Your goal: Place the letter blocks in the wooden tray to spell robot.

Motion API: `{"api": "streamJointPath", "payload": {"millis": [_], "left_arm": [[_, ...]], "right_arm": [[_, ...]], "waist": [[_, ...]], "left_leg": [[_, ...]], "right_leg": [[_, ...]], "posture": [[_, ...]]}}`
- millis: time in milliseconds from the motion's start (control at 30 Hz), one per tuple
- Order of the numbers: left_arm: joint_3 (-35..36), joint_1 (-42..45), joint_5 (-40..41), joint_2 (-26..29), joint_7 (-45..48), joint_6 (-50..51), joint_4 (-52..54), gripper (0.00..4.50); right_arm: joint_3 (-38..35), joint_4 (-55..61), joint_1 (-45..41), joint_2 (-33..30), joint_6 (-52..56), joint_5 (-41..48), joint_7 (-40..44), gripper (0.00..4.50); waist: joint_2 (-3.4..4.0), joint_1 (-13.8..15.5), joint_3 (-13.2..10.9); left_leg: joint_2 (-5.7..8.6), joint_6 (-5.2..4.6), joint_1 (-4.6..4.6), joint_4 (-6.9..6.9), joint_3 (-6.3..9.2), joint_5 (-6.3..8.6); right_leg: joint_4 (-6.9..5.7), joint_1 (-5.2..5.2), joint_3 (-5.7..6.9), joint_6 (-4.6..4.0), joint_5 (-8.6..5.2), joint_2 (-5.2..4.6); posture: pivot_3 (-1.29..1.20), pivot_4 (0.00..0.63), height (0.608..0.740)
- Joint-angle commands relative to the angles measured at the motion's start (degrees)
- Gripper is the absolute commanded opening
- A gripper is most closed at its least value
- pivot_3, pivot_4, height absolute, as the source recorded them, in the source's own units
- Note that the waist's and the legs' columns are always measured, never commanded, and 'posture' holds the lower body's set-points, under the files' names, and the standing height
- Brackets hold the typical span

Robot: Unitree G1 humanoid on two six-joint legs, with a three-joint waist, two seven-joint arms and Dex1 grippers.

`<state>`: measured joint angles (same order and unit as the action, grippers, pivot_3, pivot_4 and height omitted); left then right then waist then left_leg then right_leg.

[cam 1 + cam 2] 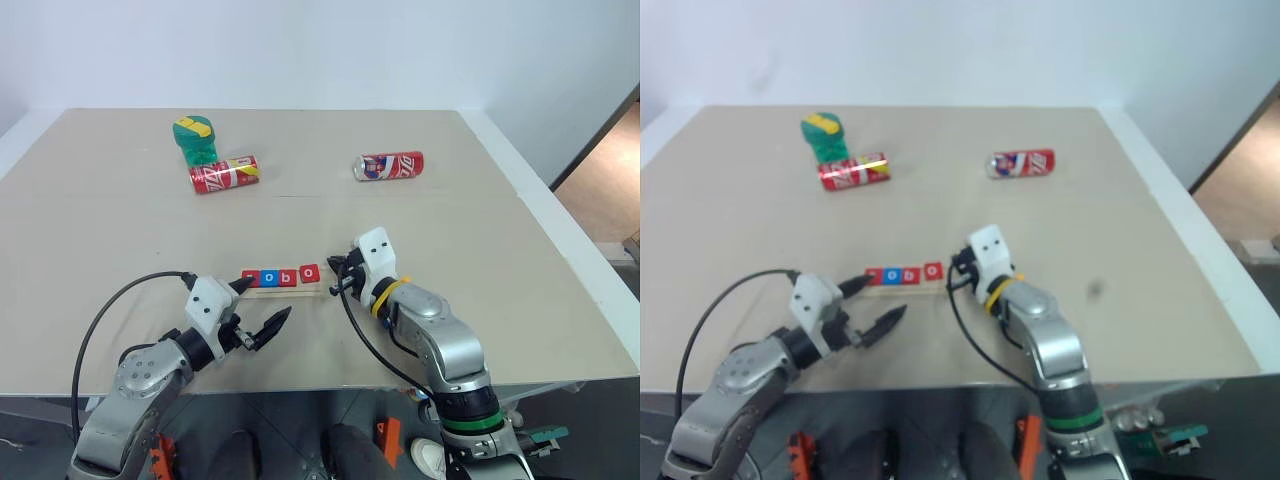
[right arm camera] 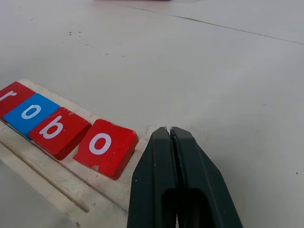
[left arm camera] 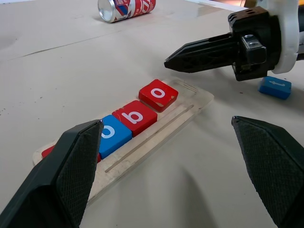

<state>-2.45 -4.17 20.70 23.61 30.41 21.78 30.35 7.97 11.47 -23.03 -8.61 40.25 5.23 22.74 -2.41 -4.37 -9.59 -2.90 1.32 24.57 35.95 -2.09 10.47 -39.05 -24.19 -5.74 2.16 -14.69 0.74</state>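
A: What does the head view show?
B: On a beige worktop (image 1: 450,260), the wooden tray (image 1: 288,289) lies between two pincers. The left pincer (image 1: 262,310) is spread, empty.

A: And the left wrist view?
B: Tiles r (image 3: 47,152), o (image 3: 110,133), b (image 3: 134,117), o (image 3: 158,95) sit in the tray. A blue t block (image 3: 275,87) lies beyond the right pincer (image 3: 167,61).

A: The right wrist view?
B: Its fingers (image 2: 156,180) are pressed together, empty, tips just beside the last red o.

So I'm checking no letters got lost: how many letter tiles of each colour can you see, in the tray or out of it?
Red tiles: 3, r, b and o, all in the wooden tray
Blue tiles: 2, o in the tray, and one lying on the table beyond the right gripper
Total: 5
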Motion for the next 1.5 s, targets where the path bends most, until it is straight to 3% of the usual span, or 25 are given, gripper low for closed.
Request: {"api": "streamJointPath", "payload": {"millis": [33,533,800,833,900,1000,1100,1200,1333,1500], "left_arm": [[-0.2,0.5,0.0,0.3,0.0,-0.1,1.7,4.50],[-0.1,0.3,-0.4,0.2,-0.2,0.4,2.0,4.50],[-1.0,0.2,-0.3,0.8,1.5,-0.5,2.3,4.50],[-1.2,0.1,0.1,0.9,2.2,-0.7,2.5,4.50],[-1.1,0.3,1.0,1.4,3.8,-1.2,2.6,4.50],[-1.2,0.6,2.8,2.9,7.5,-1.2,2.8,4.50],[-1.5,1.0,4.8,4.8,11.3,-0.6,2.9,4.50],[-2.2,1.9,5.2,6.3,14.0,-1.0,2.1,4.50],[-2.1,1.8,5.0,6.6,15.1,-2.0,0.9,4.50],[-1.6,0.1,4.3,6.2,14.8,-3.5,-0.1,4.50]], "right_arm": [[1.2,-0.5,-1.7,0.5,-1.7,0.2,0.0,0.03],[5.0,-0.6,-1.6,0.7,-1.9,0.7,1.1,0.03],[0.6,0.2,-5.2,-2.3,-3.4,1.3,1.5,0.03],[-0.6,0.2,-6.5,-3.7,-3.8,2.2,3.0,0.54],[-3.4,-0.2,-9.5,-7.8,-3.9,5.2,7.8,1.14],[-6.0,-0.3,-11.6,-16.2,-1.1,13.6,21.4,2.23],[-5.3,-3.1,-10.0,-27.3,-2.2,17.7,37.3,3.29],[-0.6,-9.8,-8.0,-36.9,-11.0,14.9,51.9,4.34],[3.4,-18.8,-9.7,-39.0,-24.1,11.7,62.2,4.47],[5.3,-28.2,-11.5,-36.8,-34.2,8.3,65.4,4.47]], "waist": [[0.00,0.0,0.0],[0.00,0.0,0.0],[0.00,0.0,0.0],[0.00,0.0,0.0],[0.00,0.0,0.0],[-0.01,0.1,0.0],[-0.01,0.3,0.0],[-0.01,0.4,0.0],[0.00,-0.2,0.0],[0.02,-0.2,-0.1]], "left_leg": [[0.00,0.00,0.00,0.00,0.00,0.00],[0.01,0.00,0.02,0.01,0.01,0.00],[0.01,0.00,0.02,0.01,0.01,0.00],[0.02,0.00,0.03,0.03,0.01,0.00],[0.04,0.00,0.05,0.07,-0.01,0.00],[0.06,-0.01,0.05,0.07,0.00,0.00],[0.06,-0.07,0.06,0.01,0.05,0.05],[0.09,-0.19,0.06,0.00,0.06,0.15],[0.03,-0.24,-0.07,0.00,-0.09,0.19],[-0.03,-0.25,-0.30,0.02,-0.05,0.17]], "right_leg": [[0.00,0.00,0.00,0.00,0.00,0.00],[0.00,0.00,0.01,0.02,0.00,-0.01],[0.00,-0.01,0.01,0.02,0.00,-0.01],[0.00,-0.01,0.01,0.03,0.01,-0.02],[0.01,0.00,0.01,0.06,0.03,-0.04],[0.07,0.03,0.02,0.08,0.02,-0.06],[0.08,0.06,0.10,0.05,-0.12,-0.06],[0.08,0.07,0.11,0.05,-0.24,-0.07],[0.08,0.06,-0.02,0.00,-0.20,-0.03],[0.02,0.25,0.01,-0.09,-0.11,0.05]], "posture": [[0.00,0.150,0.740],[0.00,0.150,0.740],[0.00,0.150,0.740],[0.00,0.150,0.740],[0.00,0.150,0.740],[0.00,0.150,0.740],[0.00,0.150,0.740],[0.00,0.150,0.740],[0.00,0.150,0.740],[0.00,0.150,0.740]]}}
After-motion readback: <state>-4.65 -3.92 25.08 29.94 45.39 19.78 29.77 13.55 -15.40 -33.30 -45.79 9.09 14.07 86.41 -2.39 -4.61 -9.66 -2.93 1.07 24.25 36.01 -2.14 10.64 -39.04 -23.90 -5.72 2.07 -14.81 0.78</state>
